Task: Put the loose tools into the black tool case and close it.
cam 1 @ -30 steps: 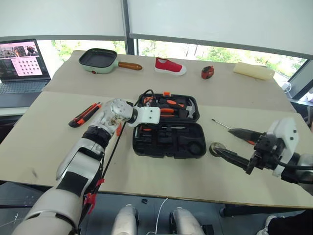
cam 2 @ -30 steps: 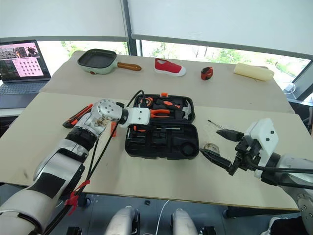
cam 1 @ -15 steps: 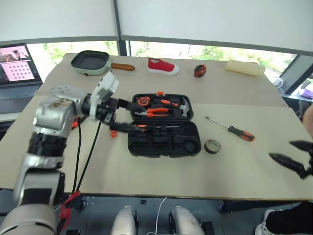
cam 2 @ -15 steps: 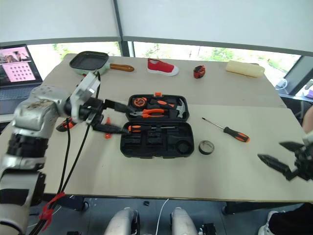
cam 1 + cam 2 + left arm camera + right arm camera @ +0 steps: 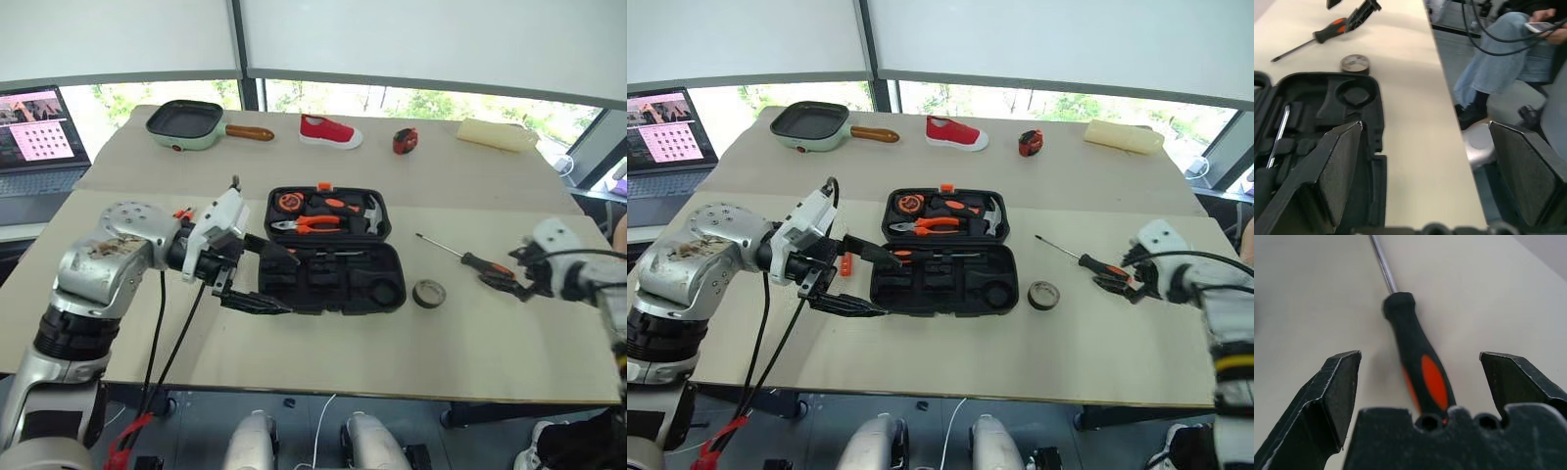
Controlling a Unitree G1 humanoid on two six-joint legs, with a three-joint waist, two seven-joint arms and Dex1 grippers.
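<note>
One black tool case (image 5: 333, 257), open, on the bench (image 5: 323, 343). One loose screwdriver (image 5: 468, 259), one tape roll (image 5: 428, 293). One orange-black knife tool (image 5: 845, 262) partly hidden behind left arm; cannot tell if more there. One green pan (image 5: 196, 124), one red shoe (image 5: 330, 131), one red-black tape measure (image 5: 405, 142), one pale yellow block (image 5: 496, 135), one laptop (image 5: 39, 137). Two claws: left (image 5: 257, 278), right (image 5: 1124, 275).
</note>
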